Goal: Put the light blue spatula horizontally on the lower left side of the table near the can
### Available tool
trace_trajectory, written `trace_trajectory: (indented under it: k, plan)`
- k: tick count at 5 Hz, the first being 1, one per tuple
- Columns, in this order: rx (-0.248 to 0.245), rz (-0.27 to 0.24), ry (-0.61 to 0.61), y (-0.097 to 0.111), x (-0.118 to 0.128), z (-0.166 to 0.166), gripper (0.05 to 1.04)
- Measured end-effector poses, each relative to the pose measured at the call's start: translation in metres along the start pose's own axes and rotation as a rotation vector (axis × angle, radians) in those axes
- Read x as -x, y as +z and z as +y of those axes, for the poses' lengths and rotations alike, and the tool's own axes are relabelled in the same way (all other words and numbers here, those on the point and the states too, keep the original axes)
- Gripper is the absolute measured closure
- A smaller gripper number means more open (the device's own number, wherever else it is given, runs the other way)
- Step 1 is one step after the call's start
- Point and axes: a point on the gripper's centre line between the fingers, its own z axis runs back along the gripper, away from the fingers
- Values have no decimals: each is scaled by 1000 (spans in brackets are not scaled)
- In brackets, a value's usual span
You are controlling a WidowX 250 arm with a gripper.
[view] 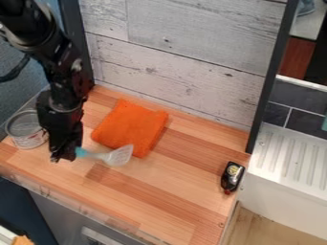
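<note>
The black gripper (64, 156) hangs low over the left part of the wooden table, shut on the handle end of the spatula. To its right, the short light blue part of the handle (81, 152) shows, and the pale slotted head of the spatula (120, 155) points right, just below the orange cloth. The gripper covers the rest of the handle. Close by on the left, the can (27, 130) stands upright at the table's left edge, partly behind the arm.
An orange folded cloth (131, 127) lies in the table's upper middle. A small black object (232, 177) is near the right edge. The grey plank wall (172, 57) rises behind the table, and a white ribbed drainer (288, 158) stands at the right.
</note>
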Motion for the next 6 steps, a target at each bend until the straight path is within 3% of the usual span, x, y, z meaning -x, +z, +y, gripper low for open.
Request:
trace_trajectory:
  k: [1,2,3,4,5,6]
  plan:
    - [42,-53,-110,-18,-5,5,759]
    - [96,-110,-145,-22,-7,1,759]
    - [136,-135,-177,-22,-4,1,693]
    - [105,-71,-143,-22,-2,3,395]
    - [97,-1,-95,-6,-5,1,124]
    - [97,70,-25,10,-9,-2,78]
